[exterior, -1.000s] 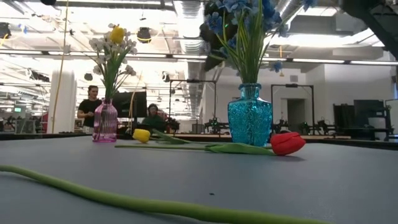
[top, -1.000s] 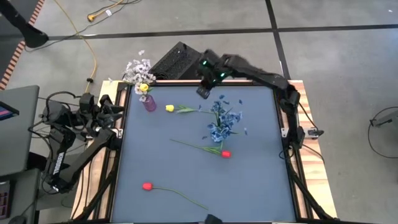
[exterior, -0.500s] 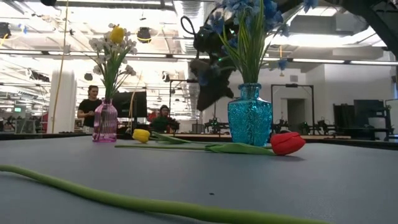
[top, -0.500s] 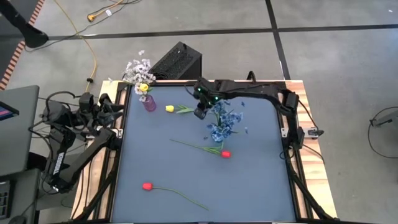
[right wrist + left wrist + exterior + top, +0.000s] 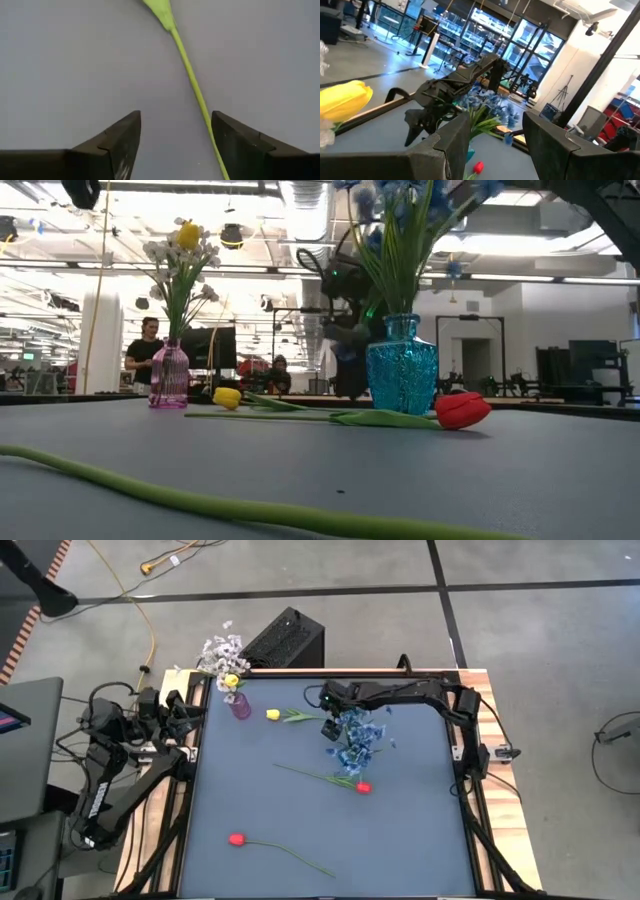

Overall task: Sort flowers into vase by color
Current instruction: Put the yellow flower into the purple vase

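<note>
Two vases stand on the grey table (image 5: 400, 840). The pink vase (image 5: 240, 707) holds one yellow bud (image 5: 231, 681) and a white-lavender bunch (image 5: 220, 650). The blue vase (image 5: 401, 377) holds the blue sprigs (image 5: 356, 735).

Three flowers lie loose on the mat:
- One yellow tulip (image 5: 273, 714), just beside the right gripper (image 5: 330, 727), on the pink-vase side.
- One red tulip (image 5: 362, 786), near the blue vase, on the side away from the gripper's arm.
- A second red tulip (image 5: 237, 838), well apart from both grippers, toward the near table edge.

The right gripper hangs low over the mat, right beside the blue sprigs. Its fingers (image 5: 117, 145) are spread apart with nothing between them. A green stem (image 5: 192, 85) runs along the mat close to one finger, not clamped.

The left gripper (image 5: 490, 145) waits off the table's left edge, beyond the pink vase. Its fingers stand apart and empty.

Surface: plain grey mat in a wooden frame. A black box (image 5: 285, 640) stands on the floor behind the table, and a yellow cable (image 5: 150, 630) runs over the concrete floor.

View differences:
- Only the low view shows the blue vase's whole glass body and two people (image 5: 145, 350) in the hall behind.
- Only the high view shows the heads of all three loose flowers at once.
- The left wrist view shows the right arm (image 5: 465, 80) reaching down beside the sprigs.
</note>
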